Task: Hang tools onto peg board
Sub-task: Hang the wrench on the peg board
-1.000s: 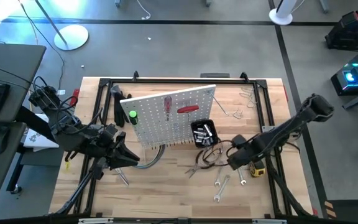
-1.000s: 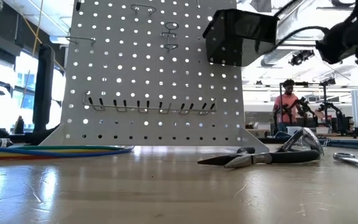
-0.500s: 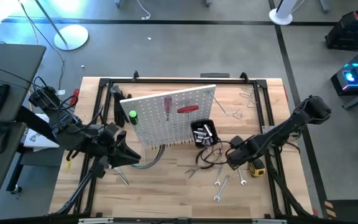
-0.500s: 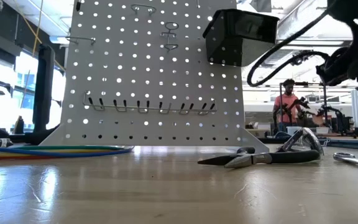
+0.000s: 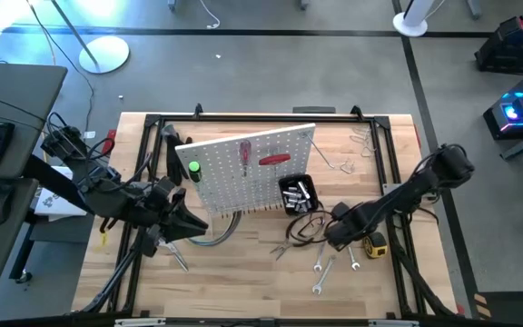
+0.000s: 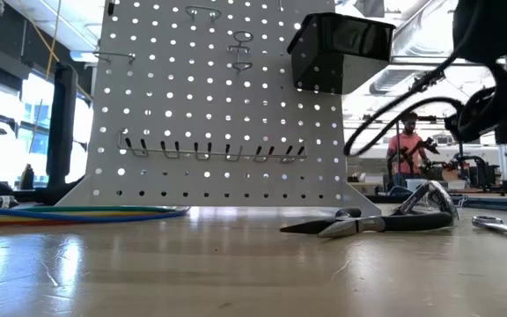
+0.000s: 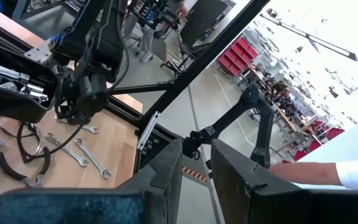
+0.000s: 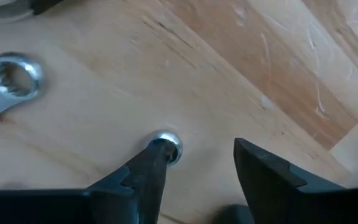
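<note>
The right gripper (image 8: 194, 158) is held low over the wooden table (image 8: 260, 56), jaws spread, near a silver wrench (image 8: 8, 84) (nothing gripped). Left jaws: part open, empty.

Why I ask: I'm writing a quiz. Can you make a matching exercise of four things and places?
1 black-handled pliers
2 red-handled tool
3 yellow tape measure
4 small black bin

A fixed to the white peg board
B hanging on the board's face
C lying on the wooden table before the board
D farthest toward the table's right side

Pairs: 1-C, 2-B, 3-D, 4-A
</note>
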Available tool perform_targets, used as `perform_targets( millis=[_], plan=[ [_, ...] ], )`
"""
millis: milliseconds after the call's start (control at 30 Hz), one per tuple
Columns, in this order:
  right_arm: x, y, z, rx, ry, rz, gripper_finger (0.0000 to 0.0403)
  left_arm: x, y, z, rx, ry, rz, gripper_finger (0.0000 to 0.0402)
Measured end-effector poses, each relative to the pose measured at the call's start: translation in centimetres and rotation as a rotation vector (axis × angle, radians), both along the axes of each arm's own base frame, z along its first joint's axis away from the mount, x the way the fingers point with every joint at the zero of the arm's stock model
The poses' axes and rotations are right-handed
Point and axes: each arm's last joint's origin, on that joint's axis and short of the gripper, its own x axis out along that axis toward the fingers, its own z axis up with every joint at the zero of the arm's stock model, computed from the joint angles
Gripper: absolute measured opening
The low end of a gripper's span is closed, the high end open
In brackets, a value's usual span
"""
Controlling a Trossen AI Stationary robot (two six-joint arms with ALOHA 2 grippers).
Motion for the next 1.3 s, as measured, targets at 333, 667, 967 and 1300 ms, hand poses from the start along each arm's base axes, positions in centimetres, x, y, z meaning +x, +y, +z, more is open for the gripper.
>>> perform_targets(
  millis=[333, 667, 967, 1300],
  plan=[
    [0.8, 0.4, -2.1, -0.023, 0.074, 0.050, 0.0127, 0.0, 0.0, -0.1, 0.004, 0.004, 0.000, 0.0076],
    [1.1, 0.4, -1.2, -0.119, 0.056, 0.016, 0.0005, 0.0, -0.1, 0.5, 0.007, -0.047, -0.040, 0.0076],
    [1.1, 0.4, 4.1, -0.328, -0.029, 0.035, 0.0000, -0.5, 0.2, 3.6, 0.031, -0.358, -0.037, 0.0076],
    [1.1, 0.4, 10.7, -0.480, -0.230, -0.066, 0.0001, -0.9, 0.6, 4.9, 0.043, -0.485, -0.013, 0.0076]
  ],
)
